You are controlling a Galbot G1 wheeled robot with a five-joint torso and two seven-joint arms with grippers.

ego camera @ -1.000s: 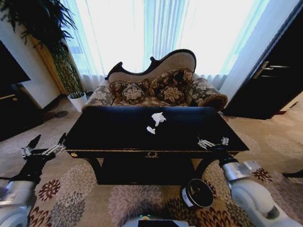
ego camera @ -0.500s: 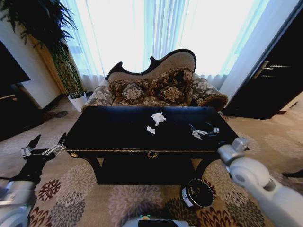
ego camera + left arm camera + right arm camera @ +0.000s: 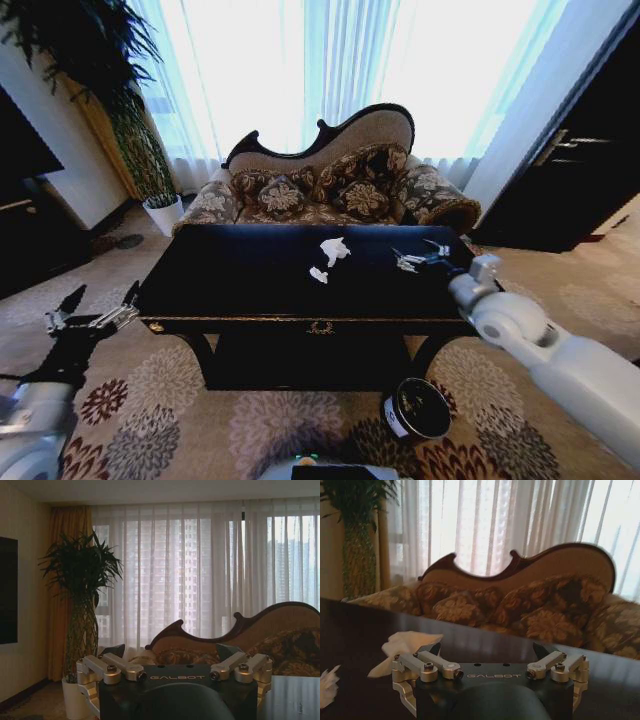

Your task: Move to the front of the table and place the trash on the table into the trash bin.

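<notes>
The black table with gold trim stands right before me. On its top lie two bits of trash: a crumpled white paper wad and a smaller white scrap. My right gripper hovers open over the table's right part, a short way right of the wad. The right wrist view shows that gripper with the wad and scrap beyond its fingers. My left gripper hangs open beside the table's left end, also seen in the left wrist view. The black trash bin stands on the carpet below the table's front right.
A patterned sofa sits close behind the table. A tall potted plant stands at the back left and a dark door at the right. Patterned carpet lies between me and the table.
My right arm has moved from the table's front right edge and carried its open gripper over the tabletop, farther back and to the left. The left arm and the trash have not moved.
</notes>
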